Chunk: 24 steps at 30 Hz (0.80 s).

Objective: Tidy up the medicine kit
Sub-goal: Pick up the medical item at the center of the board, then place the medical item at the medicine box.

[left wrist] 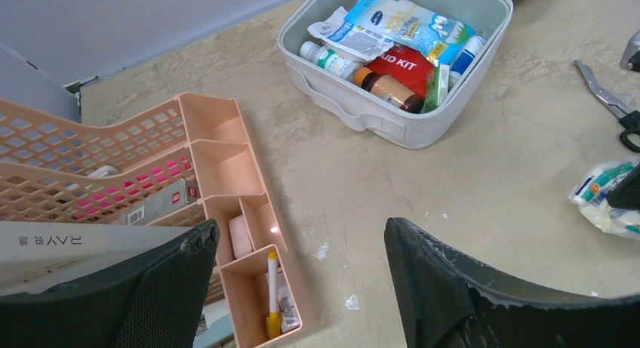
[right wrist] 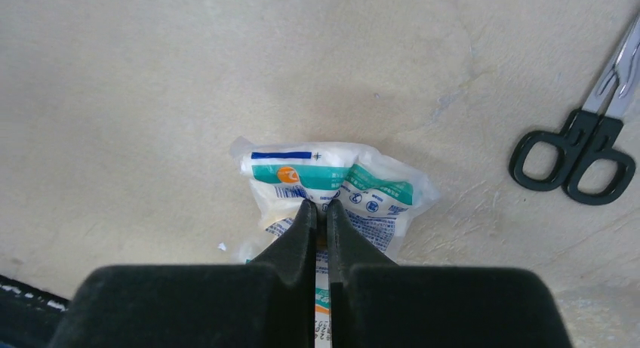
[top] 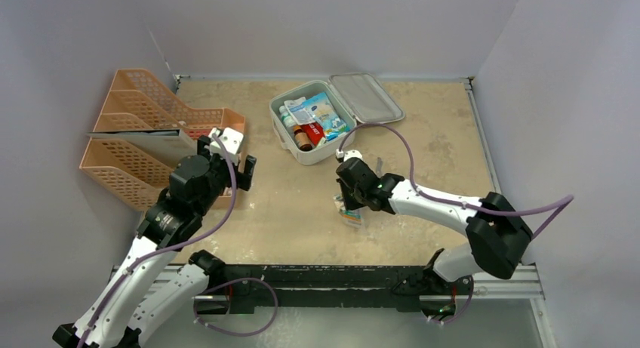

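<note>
The medicine kit [top: 318, 155] stands open at the back of the table, a pale grey case with its lid [top: 367, 97] laid back; inside show packets, small bottles and a red pouch. From the left wrist its front wall [left wrist: 377, 123] is at top centre. In front of it my right gripper [right wrist: 321, 207] points down at the table, shut on a crinkled white plastic packet [right wrist: 377, 193] with teal and blue print, pinching its middle. That packet [top: 352, 217] is held just above the tabletop. My left gripper [left wrist: 302, 231] hangs open with nothing in it, beside the orange trays.
Orange mesh file trays [top: 143, 137] fill the left side; their small front compartments [left wrist: 226, 167] hold a yellow-white pen [left wrist: 270, 287] and an eraser. Black-handled scissors [right wrist: 577, 155] lie on the table to the right of the packet. White walls close in the table.
</note>
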Motion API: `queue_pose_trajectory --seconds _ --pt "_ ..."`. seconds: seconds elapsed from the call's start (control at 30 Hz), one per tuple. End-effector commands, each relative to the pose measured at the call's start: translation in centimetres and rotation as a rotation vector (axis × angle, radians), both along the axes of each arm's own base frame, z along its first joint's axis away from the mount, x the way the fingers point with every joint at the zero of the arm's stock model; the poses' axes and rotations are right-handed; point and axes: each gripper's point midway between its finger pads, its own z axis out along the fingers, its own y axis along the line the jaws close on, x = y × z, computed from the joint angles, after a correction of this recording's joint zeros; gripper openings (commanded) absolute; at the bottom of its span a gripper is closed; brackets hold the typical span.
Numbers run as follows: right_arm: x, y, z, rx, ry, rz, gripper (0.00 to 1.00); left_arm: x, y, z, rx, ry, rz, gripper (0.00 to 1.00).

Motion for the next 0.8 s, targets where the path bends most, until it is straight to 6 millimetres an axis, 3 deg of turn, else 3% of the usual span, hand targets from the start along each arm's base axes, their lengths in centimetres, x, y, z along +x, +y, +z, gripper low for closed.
queue_pose_trajectory --seconds 0.0,0.17,0.3,0.53,0.77 --pt "2.6 2.3 5.1 0.059 -0.155 0.112 0.00 0.1 0.7 0.7 0.008 -0.037 0.027 0.79" --pt "7.6 4.2 10.6 0.076 -0.339 0.189 0.00 0.1 0.8 0.4 0.009 -0.035 0.034 0.79" --pt "12.3 5.5 13.3 0.174 -0.429 0.214 0.00 0.1 0.7 0.4 0.008 -0.034 0.032 0.79" --pt "18.8 8.9 15.2 0.233 -0.529 0.325 0.00 0.0 0.7 0.2 0.010 -0.033 0.026 0.79" --pt "23.8 11.7 14.2 0.184 -0.566 0.388 0.02 0.0 0.7 0.2 0.013 -0.035 0.024 0.79"
